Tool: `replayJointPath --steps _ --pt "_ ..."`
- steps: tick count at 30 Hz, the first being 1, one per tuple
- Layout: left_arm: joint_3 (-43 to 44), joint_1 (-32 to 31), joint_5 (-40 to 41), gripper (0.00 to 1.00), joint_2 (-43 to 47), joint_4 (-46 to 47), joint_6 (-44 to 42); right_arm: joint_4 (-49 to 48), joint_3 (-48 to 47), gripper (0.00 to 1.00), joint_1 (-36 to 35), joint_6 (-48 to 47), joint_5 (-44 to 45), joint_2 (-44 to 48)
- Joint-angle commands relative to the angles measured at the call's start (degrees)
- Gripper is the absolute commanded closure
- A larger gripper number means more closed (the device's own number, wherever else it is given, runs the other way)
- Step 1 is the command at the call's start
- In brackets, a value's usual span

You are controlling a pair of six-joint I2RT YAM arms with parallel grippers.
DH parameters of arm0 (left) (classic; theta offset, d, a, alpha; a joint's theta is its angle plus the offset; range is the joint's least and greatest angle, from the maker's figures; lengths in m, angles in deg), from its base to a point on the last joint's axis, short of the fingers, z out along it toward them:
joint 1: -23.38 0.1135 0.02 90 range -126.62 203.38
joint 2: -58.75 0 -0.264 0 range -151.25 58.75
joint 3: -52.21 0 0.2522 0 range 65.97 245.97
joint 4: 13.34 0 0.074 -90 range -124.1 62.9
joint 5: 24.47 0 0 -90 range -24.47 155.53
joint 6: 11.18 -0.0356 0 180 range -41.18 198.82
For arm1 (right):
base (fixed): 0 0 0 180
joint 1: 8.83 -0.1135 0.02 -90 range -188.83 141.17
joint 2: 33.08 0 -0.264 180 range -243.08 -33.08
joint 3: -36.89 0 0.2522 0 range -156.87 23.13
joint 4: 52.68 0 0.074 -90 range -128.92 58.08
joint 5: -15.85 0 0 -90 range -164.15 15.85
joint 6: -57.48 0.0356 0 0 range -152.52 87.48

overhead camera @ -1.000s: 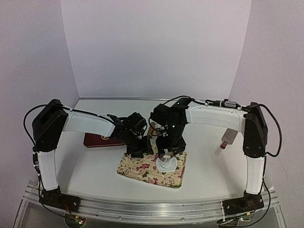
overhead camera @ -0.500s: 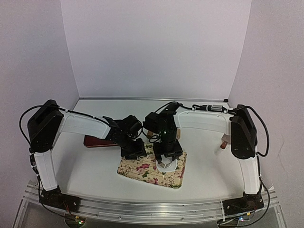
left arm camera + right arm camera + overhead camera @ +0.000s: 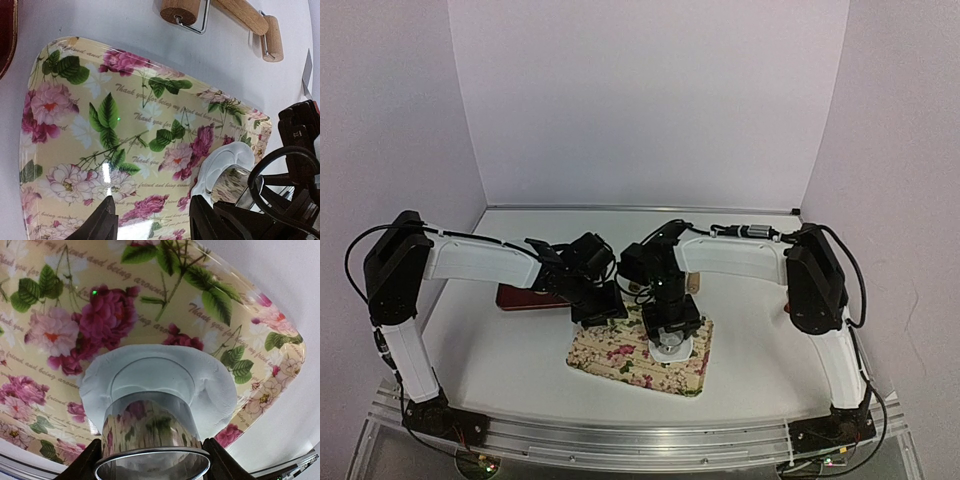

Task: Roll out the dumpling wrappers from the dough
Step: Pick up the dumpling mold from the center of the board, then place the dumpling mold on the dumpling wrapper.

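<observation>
left gripper drawn back to tray edge, released, right gripper grasping ring cutter on dough near right rim

One floral tray on the table. On the tray, one flattened dough sheet and one metal ring cutter. Beyond the tray's far edge, one wooden roller. Left of the tray, one dark red flat thing.

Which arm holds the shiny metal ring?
The right arm: its jaws clamp the shiny metal ring over the flattened white dough. The left arm's jaws are open and empty.
</observation>
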Motion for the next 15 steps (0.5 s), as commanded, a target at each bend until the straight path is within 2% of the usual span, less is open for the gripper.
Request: replayJointPath --steps 1,15 --pt "-0.04 0.51 1.51 0.51 2.65 -0.42 0.48 2.09 -3.01 0.84 0.76 -0.20 1.77 -0.56" --pt "0.06 0.68 1.51 0.51 2.85 -0.11 1.22 2.46 -2.85 0.84 1.25 -1.63 1.04 -1.92"
